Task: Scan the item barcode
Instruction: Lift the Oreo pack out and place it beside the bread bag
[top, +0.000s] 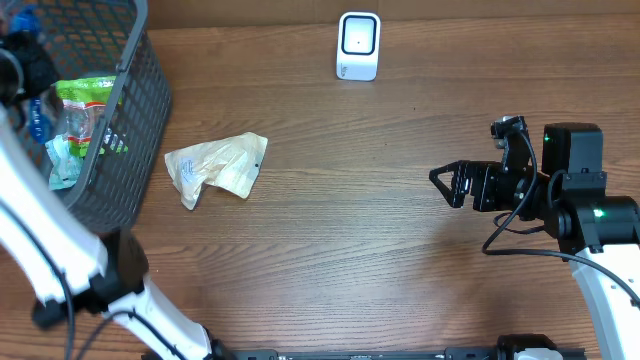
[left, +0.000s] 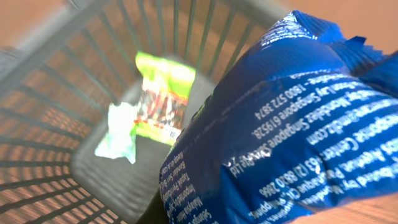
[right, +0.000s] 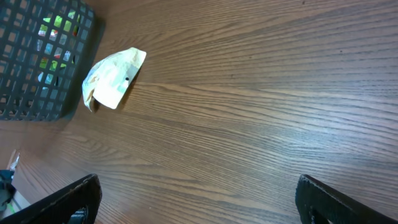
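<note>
A blue packet (left: 292, 124) with white print fills most of the left wrist view, hanging over the inside of the dark mesh basket (left: 50, 124). My left gripper (top: 25, 65) is over the basket (top: 135, 110) at the table's far left and is shut on the blue packet; its fingers are hidden behind the packet. The white barcode scanner (top: 358, 45) stands at the back middle of the table. My right gripper (top: 450, 185) hovers over the right side of the table. It (right: 199, 205) is open wide, with only bare wood between its fingers.
A green snack packet (left: 165, 93) and a pale green wrapper (left: 118, 134) lie in the basket's bottom. A crumpled beige packet (top: 215, 165) lies on the table just right of the basket, also in the right wrist view (right: 112, 78).
</note>
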